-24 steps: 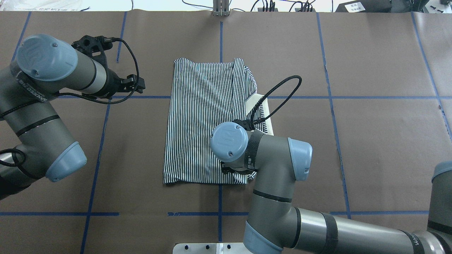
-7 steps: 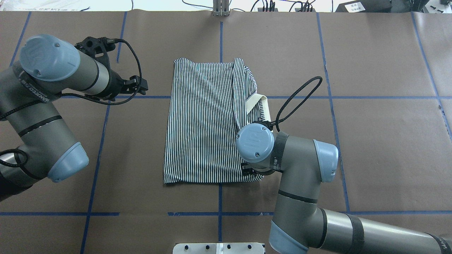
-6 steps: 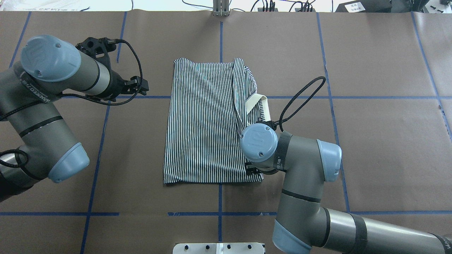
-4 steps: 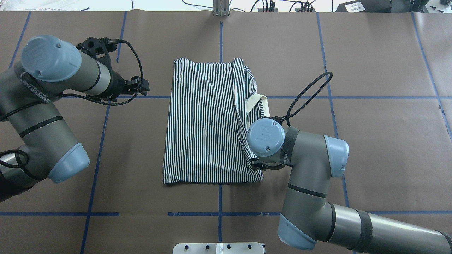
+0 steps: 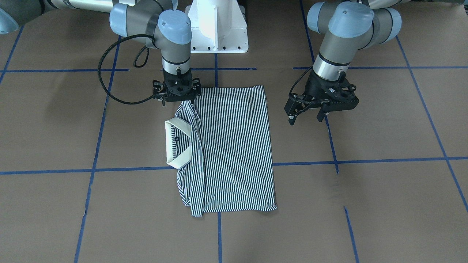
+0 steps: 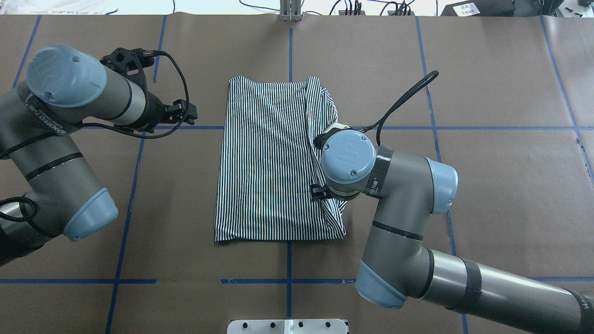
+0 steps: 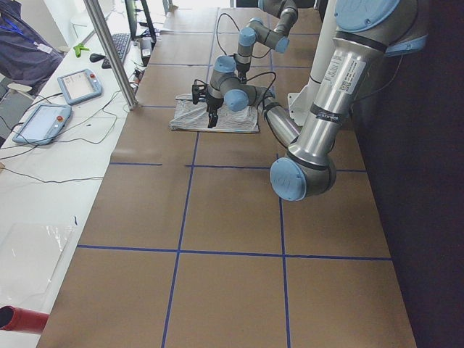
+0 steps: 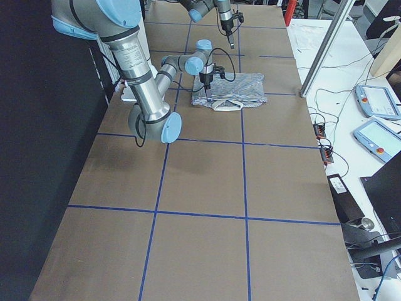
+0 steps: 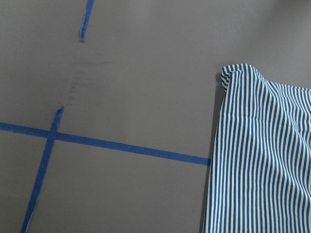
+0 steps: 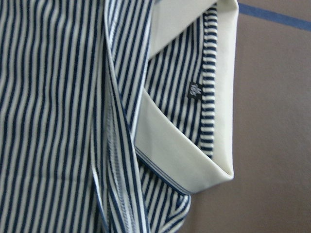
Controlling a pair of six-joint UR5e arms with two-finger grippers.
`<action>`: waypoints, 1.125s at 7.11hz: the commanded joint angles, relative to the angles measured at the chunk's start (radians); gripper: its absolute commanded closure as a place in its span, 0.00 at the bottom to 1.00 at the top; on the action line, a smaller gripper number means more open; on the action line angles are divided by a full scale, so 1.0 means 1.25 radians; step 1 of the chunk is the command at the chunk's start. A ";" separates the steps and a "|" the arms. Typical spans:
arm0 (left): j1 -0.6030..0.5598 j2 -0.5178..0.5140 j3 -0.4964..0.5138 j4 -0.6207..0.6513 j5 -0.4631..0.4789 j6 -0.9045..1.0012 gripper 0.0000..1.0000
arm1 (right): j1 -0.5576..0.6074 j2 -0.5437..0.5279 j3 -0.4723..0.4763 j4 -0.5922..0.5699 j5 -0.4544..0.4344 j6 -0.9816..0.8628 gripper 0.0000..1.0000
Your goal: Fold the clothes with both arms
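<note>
Two arms work at one striped polo shirt [image 5: 234,146], which lies folded into a long rectangle in the middle of the brown-papered desk [image 5: 384,190]. Its cream collar [image 5: 170,146] sticks out from the long edge on the robot's right side, folded flat, with a small dark label showing inside it in the right wrist view.

The right hand [image 5: 177,95] points straight down over the shirt's corner nearest the robot, on the collar side. Striped cloth runs up in a narrow ridge towards it, but its fingertips are hidden by its own body and the fabric, so I cannot tell whether it grips the cloth or is spread.

The left hand [image 5: 307,116] hangs above bare desk just beside the shirt's opposite long edge, apart from the cloth, with its fingers spread wide and nothing between them. Its wrist view shows a corner of the shirt and crossing blue tape lines [image 5: 365,160].
</note>
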 commanded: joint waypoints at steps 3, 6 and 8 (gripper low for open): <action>-0.001 0.005 0.001 -0.001 -0.001 0.003 0.00 | 0.014 0.063 -0.129 0.123 -0.008 -0.016 0.02; -0.001 0.005 -0.002 -0.001 -0.001 0.002 0.00 | 0.001 0.048 -0.124 0.044 0.000 -0.016 0.00; -0.001 0.006 0.001 -0.001 -0.001 0.002 0.00 | 0.001 0.052 -0.120 0.007 0.004 -0.016 0.00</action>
